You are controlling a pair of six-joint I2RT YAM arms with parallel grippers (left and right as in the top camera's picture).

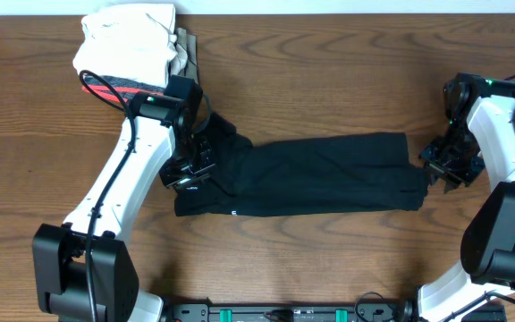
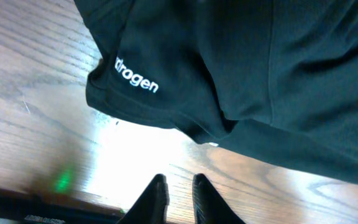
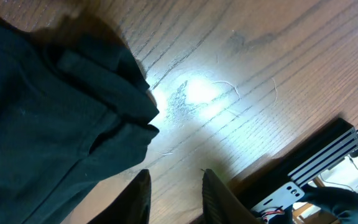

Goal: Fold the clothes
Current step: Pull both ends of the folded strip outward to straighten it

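Observation:
The black shirt (image 1: 320, 174) lies folded into a long band across the middle of the table. Its white logo print (image 2: 137, 76) shows in the left wrist view, near the fabric's edge. My left gripper (image 1: 189, 172) hovers over the shirt's left end. In its wrist view the left gripper (image 2: 179, 182) is open a narrow crack, with only wood between the fingers. My right gripper (image 1: 441, 168) sits at the shirt's right end. There the right gripper (image 3: 176, 177) is open and empty, just beside the shirt's bunched corner (image 3: 123, 106).
A stack of folded white, cream and red-trimmed garments (image 1: 128, 45) sits at the back left, just behind my left arm. The black arm mount frame (image 1: 284, 313) runs along the table's front edge.

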